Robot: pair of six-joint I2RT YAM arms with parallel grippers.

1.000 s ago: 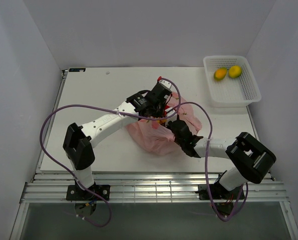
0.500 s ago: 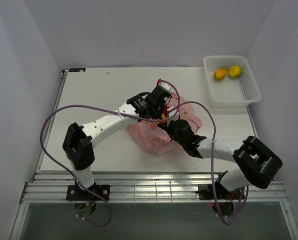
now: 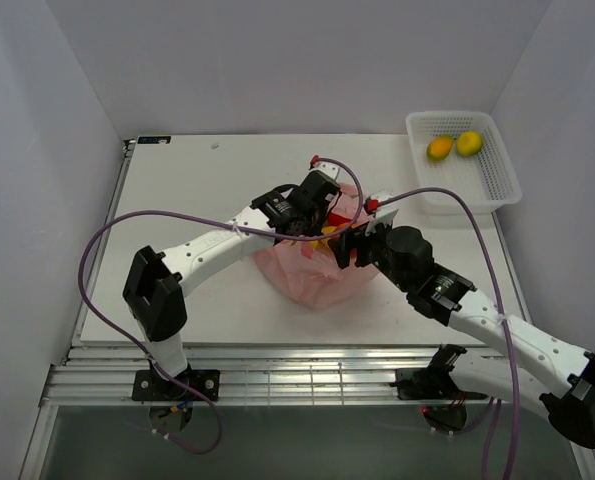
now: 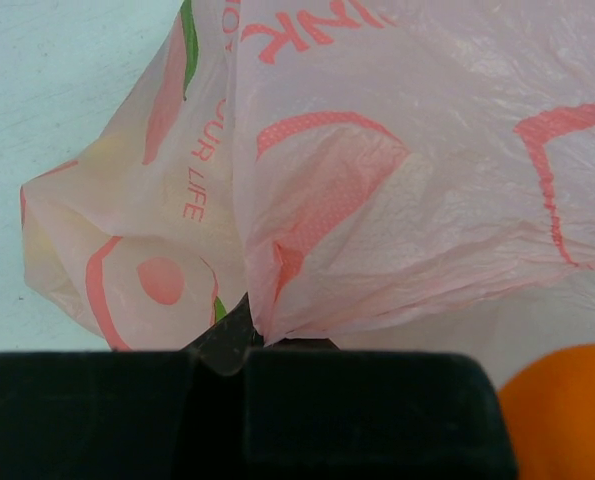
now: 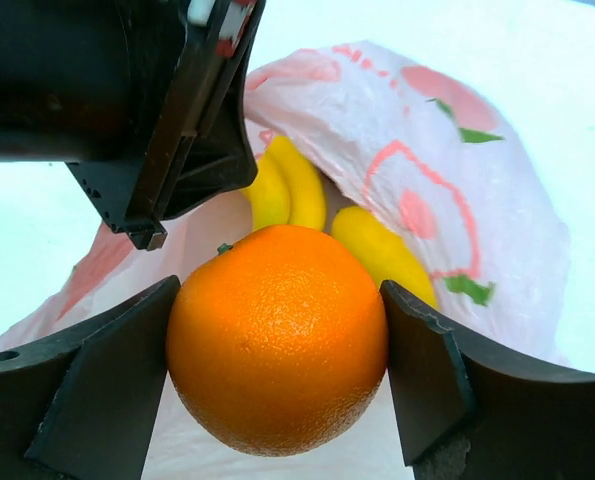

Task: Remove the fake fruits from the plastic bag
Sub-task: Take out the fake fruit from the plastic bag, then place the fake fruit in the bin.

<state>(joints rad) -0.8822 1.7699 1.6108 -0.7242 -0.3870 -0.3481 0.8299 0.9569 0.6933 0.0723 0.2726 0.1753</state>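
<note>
I pinch the bag (image 4: 377, 200) with the left gripper (image 4: 239, 345), holding it open; the right gripper (image 5: 277, 400) clasps 1 orange (image 5: 277, 335).

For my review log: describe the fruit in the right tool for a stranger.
On the table lies a pink plastic bag; the right tool sits at its opening. It grips the orange, round and dimpled, unlike the long yellow fruits behind.
</note>
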